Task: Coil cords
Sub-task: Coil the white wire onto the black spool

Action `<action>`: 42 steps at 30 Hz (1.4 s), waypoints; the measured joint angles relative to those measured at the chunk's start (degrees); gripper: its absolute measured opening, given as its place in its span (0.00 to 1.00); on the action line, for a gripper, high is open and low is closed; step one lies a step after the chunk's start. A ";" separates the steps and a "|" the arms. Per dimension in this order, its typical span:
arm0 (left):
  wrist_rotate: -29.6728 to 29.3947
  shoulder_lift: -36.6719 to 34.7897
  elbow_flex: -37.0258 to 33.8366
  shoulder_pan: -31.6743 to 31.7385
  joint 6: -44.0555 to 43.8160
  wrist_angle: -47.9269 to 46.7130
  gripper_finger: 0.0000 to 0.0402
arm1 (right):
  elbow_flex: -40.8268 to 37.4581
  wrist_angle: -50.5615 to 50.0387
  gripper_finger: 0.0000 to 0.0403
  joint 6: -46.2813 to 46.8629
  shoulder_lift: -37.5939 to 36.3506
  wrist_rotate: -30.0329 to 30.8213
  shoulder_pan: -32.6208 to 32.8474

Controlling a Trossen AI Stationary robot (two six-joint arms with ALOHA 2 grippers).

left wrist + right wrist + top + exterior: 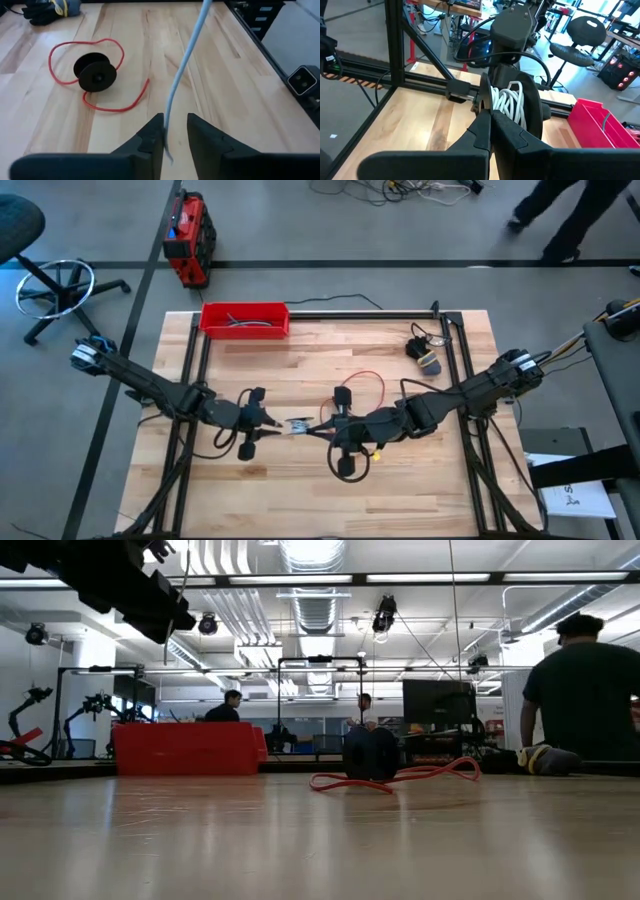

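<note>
The red cord point(372, 377) lies in loose loops on the table at mid-right, around its black spool point(95, 75), which rests on the wood. The white cord point(298, 425) spans the gap between my two grippers above the table's middle. Most of it is wound on a black spool point(512, 107) at my right gripper point(490, 116), which is shut. My left gripper point(176, 125) is open, and the cord's free stretch point(182, 75) runs between its fingers. My left gripper's fingers stand apart. The white cord's free end point(167, 142) runs down along the inner face of one finger point(152, 135); the other finger is clear of it. From there the cord rises fairly straight toward the spool. My right gripper pinches the rim of one spool flange point(484, 97) between its two fingers. The spool stands on edge beyond the fingertips, clear of the table, with the white turns showing between its flanges.
A red tray point(245, 319) with light grey-blue cables stands at the far left of the table. A small black and yellow object point(425, 355) lies at the far right. Black frame rails point(460, 370) run along the table's sides. A person point(585, 700) stands behind the table.
</note>
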 joint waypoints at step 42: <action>0.98 -0.65 -0.53 -0.03 -0.54 0.62 0.00 | -0.04 1.46 0.00 -0.49 0.04 -1.35 -0.06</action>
